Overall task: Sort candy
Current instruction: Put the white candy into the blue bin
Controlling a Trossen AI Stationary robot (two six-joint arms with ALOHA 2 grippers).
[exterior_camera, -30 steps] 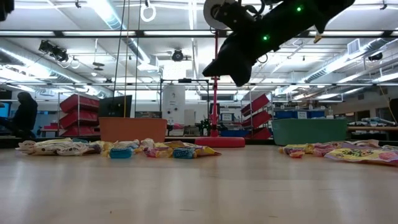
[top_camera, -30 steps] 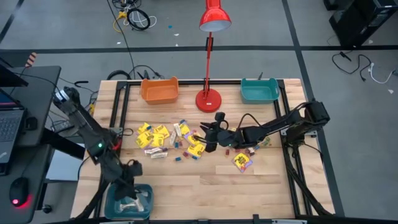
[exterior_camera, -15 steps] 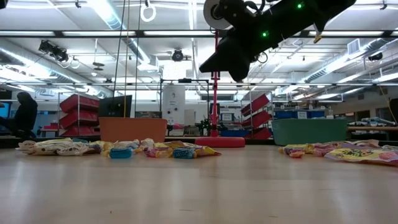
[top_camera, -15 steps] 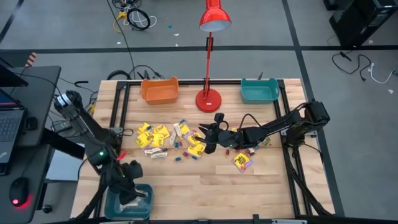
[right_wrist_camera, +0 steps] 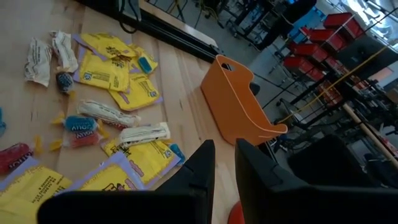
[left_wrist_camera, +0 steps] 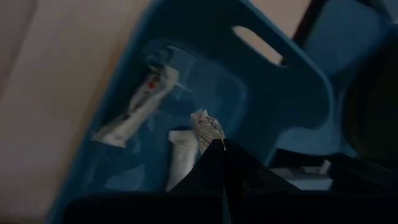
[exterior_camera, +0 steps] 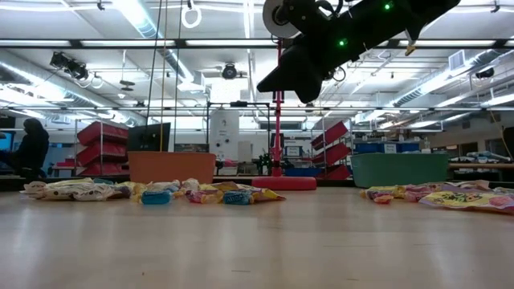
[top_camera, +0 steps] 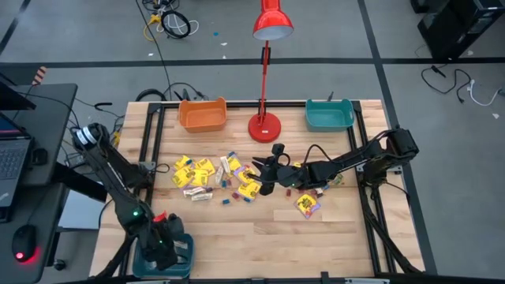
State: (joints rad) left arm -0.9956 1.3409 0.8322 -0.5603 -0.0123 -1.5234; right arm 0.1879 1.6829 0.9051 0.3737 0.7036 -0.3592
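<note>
Left gripper (left_wrist_camera: 219,148): jaws pressed together pinching pale candy bar (left_wrist_camera: 208,129), low over blue bin (top_camera: 144,259) at counter's near-left corner, bar pointing into bin | Right gripper (top_camera: 265,175): jaws slightly parted, nothing seen held, raised above candy pile (top_camera: 207,178), pile just left

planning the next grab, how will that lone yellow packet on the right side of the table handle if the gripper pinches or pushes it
The yellow packet lies flat, so it is probably thin, light and floppy, sagging when pinched. Its glossy-looking wrapper may slip. Pushed, it would likely slide across the wooden table rather than roll.
</note>
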